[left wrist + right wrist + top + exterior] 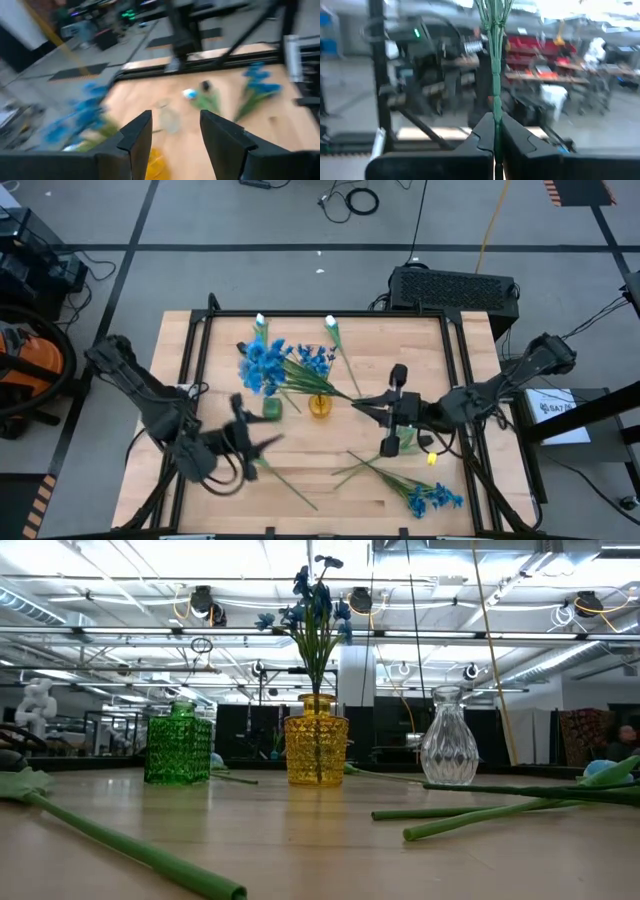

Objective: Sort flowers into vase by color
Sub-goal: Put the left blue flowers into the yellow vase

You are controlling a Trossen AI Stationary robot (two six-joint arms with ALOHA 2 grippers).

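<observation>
High view | right gripper [358, 404] mid-table, pinching blue flower stem [495, 75] over yellow vase [319, 405] | left gripper [268, 442] left of centre, fingers spread, empty

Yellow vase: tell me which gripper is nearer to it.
Right. The right gripper, shut on a green flower stem, is well above the height of the yellow vase. The left gripper is open, farther off beyond the green vase.

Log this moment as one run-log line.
right gripper: shut on green stem | yellow vase: holds blue flowers | left gripper: open, empty | table: loose flowers lying
</observation>
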